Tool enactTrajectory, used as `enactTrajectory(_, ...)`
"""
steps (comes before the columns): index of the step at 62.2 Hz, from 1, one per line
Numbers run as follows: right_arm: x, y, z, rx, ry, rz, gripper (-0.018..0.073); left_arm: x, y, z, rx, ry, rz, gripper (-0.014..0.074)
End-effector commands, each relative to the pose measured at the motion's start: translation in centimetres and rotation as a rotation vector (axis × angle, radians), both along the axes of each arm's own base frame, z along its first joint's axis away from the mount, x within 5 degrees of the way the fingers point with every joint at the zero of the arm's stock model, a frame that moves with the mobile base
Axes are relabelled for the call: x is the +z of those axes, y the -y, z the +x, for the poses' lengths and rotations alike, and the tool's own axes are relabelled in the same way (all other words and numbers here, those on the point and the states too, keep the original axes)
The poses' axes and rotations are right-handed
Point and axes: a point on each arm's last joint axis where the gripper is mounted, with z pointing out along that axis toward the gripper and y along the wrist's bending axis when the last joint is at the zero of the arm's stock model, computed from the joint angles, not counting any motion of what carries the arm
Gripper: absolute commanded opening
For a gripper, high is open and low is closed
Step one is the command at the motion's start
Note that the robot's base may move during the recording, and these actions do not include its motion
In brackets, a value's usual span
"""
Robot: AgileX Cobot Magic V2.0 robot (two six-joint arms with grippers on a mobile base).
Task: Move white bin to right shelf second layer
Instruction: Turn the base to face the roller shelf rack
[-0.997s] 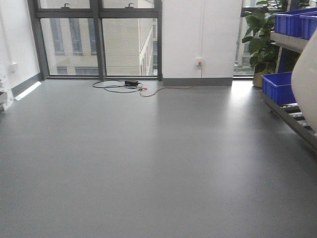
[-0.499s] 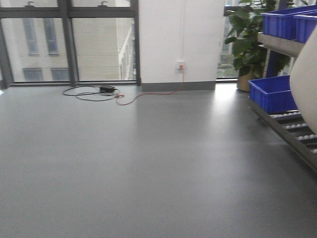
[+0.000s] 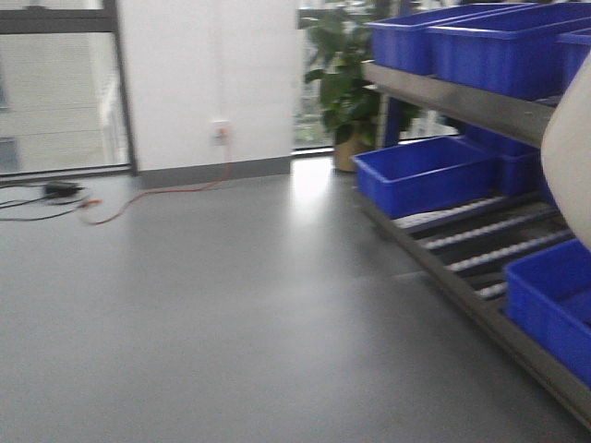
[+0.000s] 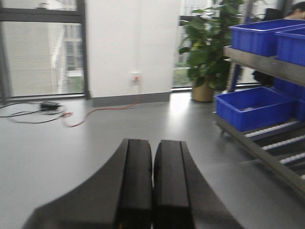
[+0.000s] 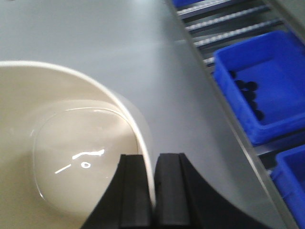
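Carrying the white bin (image 5: 71, 143); the shelf (image 3: 480, 229) is in sight, placing not yet done.
The right end effector (image 5: 153, 162) is clamped on the bin's rim wall, holding it above the floor (image 5: 143, 47) beside the shelf's blue crates (image 3: 420, 175). The left end effector (image 4: 152, 148) is closed and empty. Left, I judge: approach, raise to the second layer, release.
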Motion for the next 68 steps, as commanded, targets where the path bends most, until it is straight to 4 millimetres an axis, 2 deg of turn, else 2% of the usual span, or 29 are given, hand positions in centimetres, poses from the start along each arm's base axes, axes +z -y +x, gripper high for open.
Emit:
enactTrajectory(1,1.83,-0.06,0.34,0.003,0.121,0.009,0.0052,-0.09,-0.04,-0.04,0.001,0.07,-0.015,0.0085)
enactTrajectory(68,1.82,-0.06,0.34,0.003,0.12,0.009,0.0052,-0.09,-0.04,-0.04,0.001,0.07,-0.015,0.0085)
